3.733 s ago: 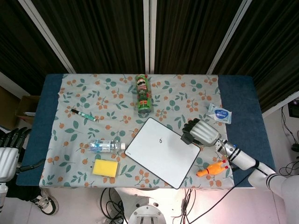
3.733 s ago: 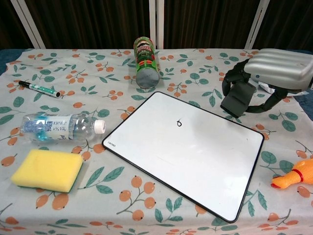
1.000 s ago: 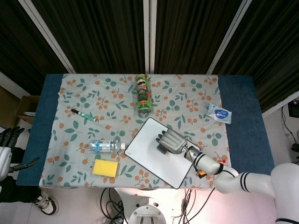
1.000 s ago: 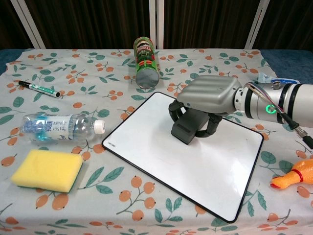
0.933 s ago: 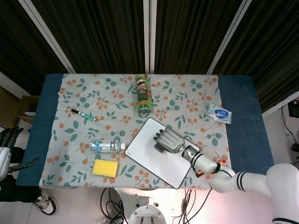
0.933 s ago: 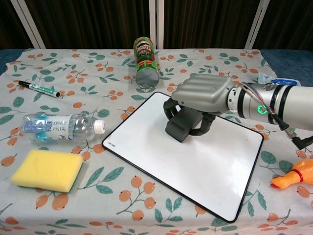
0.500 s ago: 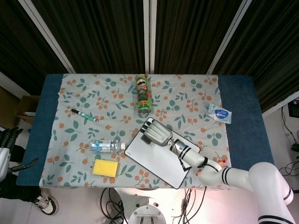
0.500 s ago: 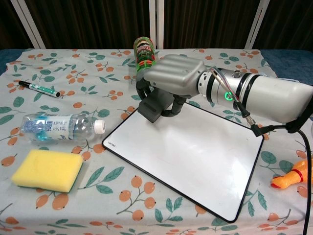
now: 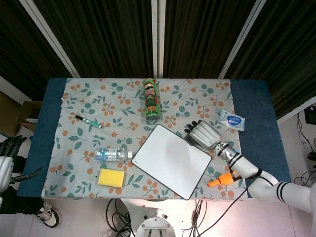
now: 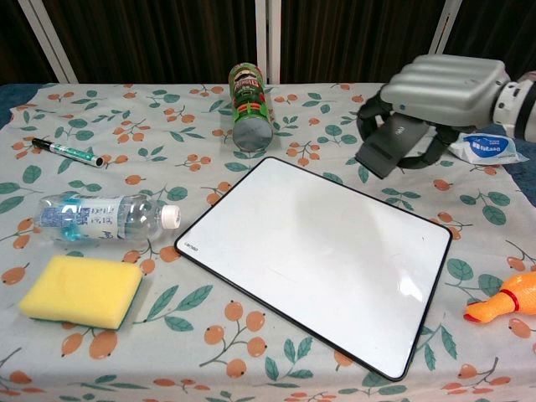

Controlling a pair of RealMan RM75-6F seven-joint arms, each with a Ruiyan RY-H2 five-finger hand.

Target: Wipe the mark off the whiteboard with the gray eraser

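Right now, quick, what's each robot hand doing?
Left hand: down beside the table, fingers apart, holding nothing.
Right hand: holding the gray eraser above the table.

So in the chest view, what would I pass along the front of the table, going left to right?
Yellow sponge → whiteboard → orange rubber chicken toy at the right edge.

Glossy smooth whiteboard (image 10: 322, 255), matt printed cloth (image 10: 126, 159), porous yellow sponge (image 10: 81, 290), clear plastic bottle (image 10: 100, 219), silvery plastic-looking right hand (image 10: 440, 88).
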